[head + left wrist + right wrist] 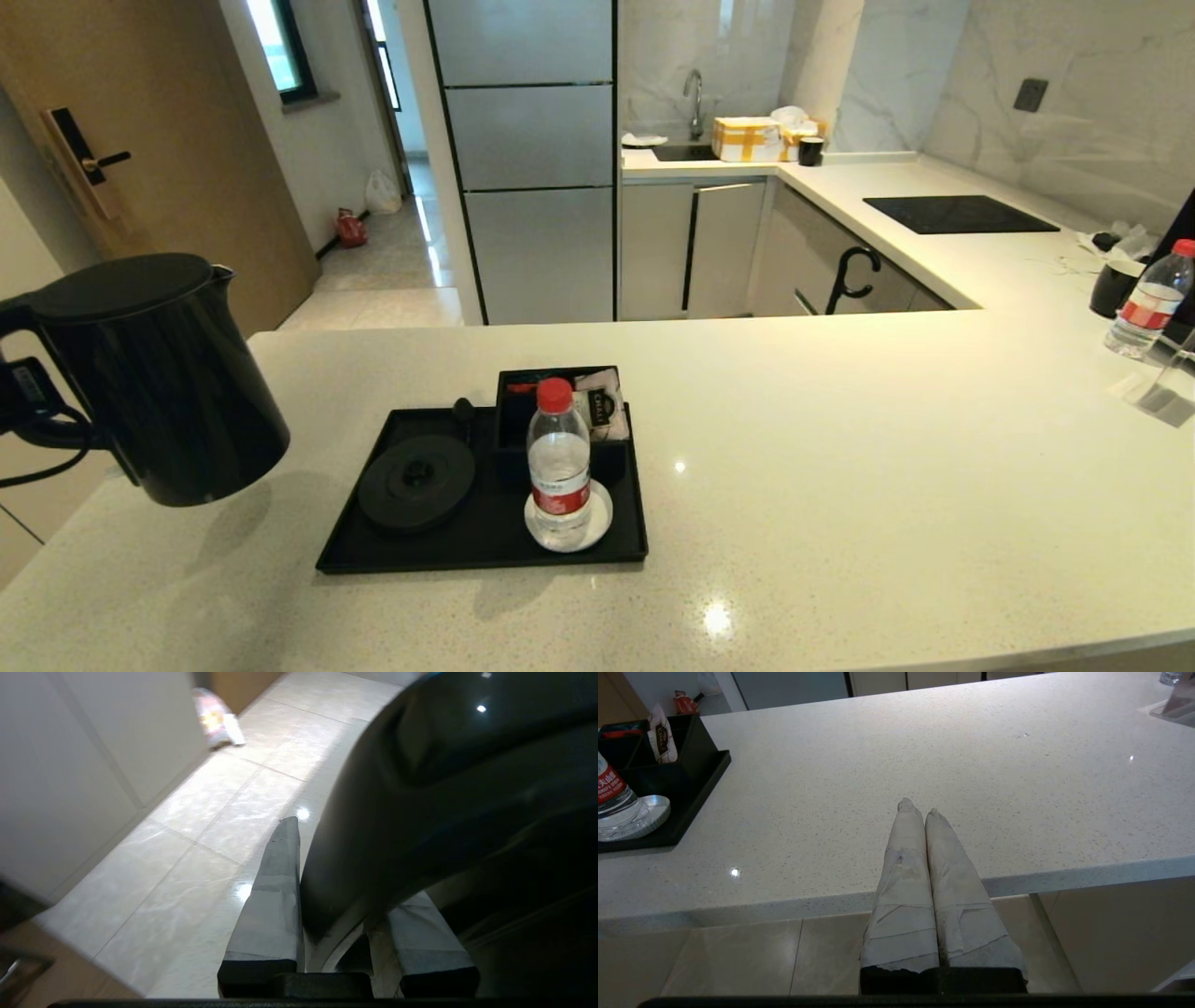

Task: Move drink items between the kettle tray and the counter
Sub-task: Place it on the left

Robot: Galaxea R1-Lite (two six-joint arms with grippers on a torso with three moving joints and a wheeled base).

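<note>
My left gripper [23,397] is shut on the loop handle of the tall black kettle [163,373], which hangs slightly tilted above the left end of the counter [840,467]. In the left wrist view the handle [373,826] sits between the taped fingers [275,896]. The kettle tray [485,551] bears the bare round base [416,483], a red-capped water bottle [558,467] on the white coaster [600,525], and a tea sachet [599,406] in the divided box [519,420]. My right gripper [917,807] is shut and holds nothing, at the counter's front edge, right of the tray [696,788].
A second water bottle [1148,303], a black cup [1116,285] and a clear stand [1167,387] sit at the far right. The black hob [957,215] lies on the back counter wing, with yellow-taped boxes [747,138] by the sink. Wide bare counter lies right of the tray.
</note>
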